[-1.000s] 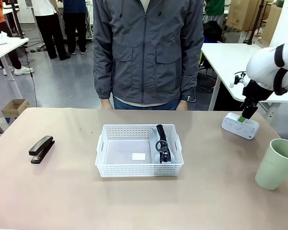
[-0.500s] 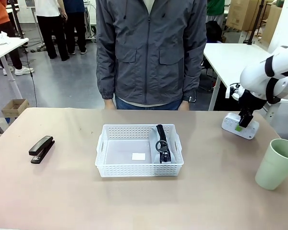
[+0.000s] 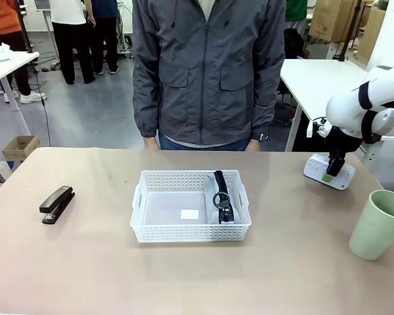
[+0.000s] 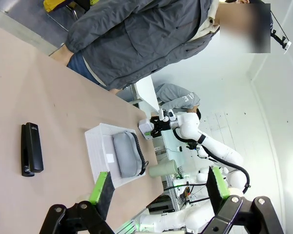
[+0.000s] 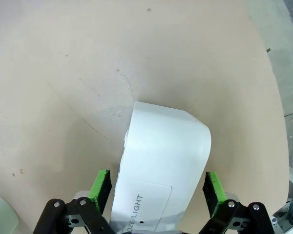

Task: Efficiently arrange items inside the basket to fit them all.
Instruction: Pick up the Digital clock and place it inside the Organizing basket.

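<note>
The white lattice basket (image 3: 149, 233) sits mid-table. Inside it, a grey zip pouch with a black strap (image 3: 222, 196) lies at the right and a small white label (image 3: 190, 214) on the floor. The black stapler (image 3: 56, 203) lies on the table far left, and the pale green cup (image 3: 379, 224) stands far right. My right gripper (image 3: 329, 172) is open at the back right, its fingers straddling a white button unit (image 5: 161, 156). My left gripper (image 4: 158, 187) is open and holds nothing, high above the table; below it are the stapler (image 4: 31, 148), basket (image 4: 94, 155) and pouch (image 4: 127, 155).
A person in a grey jacket stands at the far edge behind the basket, hands down. Bare tabletop lies between the stapler and basket and along the front. The table's right edge runs just past the button unit and cup.
My right gripper has dropped and shifted slightly left, down onto the white button unit. The basket, stapler and cup have not moved.
</note>
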You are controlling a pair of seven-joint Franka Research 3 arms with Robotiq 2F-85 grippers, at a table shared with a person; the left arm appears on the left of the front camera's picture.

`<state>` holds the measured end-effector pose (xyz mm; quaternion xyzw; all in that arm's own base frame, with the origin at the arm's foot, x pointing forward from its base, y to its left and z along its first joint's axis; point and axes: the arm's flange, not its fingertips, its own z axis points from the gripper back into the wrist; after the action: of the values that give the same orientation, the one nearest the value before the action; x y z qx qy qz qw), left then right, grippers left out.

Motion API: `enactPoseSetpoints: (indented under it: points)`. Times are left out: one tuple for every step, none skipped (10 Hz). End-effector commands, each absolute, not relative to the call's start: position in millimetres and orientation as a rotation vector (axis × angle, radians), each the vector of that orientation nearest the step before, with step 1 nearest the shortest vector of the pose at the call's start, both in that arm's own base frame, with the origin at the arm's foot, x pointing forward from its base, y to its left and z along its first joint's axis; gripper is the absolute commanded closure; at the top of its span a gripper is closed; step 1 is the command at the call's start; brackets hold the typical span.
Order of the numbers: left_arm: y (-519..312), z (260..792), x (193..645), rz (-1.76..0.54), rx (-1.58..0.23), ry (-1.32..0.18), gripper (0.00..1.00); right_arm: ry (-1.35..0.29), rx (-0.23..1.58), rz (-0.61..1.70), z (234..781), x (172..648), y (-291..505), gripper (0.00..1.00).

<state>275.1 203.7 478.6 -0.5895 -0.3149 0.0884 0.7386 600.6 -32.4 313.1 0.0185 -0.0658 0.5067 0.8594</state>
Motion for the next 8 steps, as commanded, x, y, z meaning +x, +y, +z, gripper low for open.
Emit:
enactPoseSetpoints:
  points:
    - [202.6,480.7,275.5,0.182,-1.303,-0.712,0.00,-0.134,0.032,1.049,314.7,604.8,-29.9,0.00]
    - [202.6,480.7,275.5,0.182,-1.303,-0.712,0.00,-0.125,0.031,1.049,314.7,604.9,-29.4,0.00]
    - [202.6,480.7,275.5,0.182,-1.303,-0.712,0.00,-0.115,0.029,1.044,314.8,605.2,-29.3,0.59]
    - [202.6,480.7,275.5,0.182,-1.303,-0.712,0.00,-0.115,0.040,1.048,314.9,605.4,-28.9,0.59]
    - [202.6,480.7,275.5,0.182,-1.303,-0.712,0.00,-0.111,0.041,1.046,315.1,605.7,-28.8,1.00]
    - [202.6,480.7,275.5,0.182,-1.303,-0.712,0.00,-0.108,0.040,1.045,315.2,605.9,-28.8,0.64]
    - [202.6,480.7,275.5,0.182,-1.303,-0.712,0.00,-0.107,0.039,1.045,315.1,605.9,-29.0,1.00]
    - [202.6,480.7,275.5,0.182,-1.303,-0.712,0.00,-0.105,0.037,1.043,314.8,606.2,-29.3,0.86]
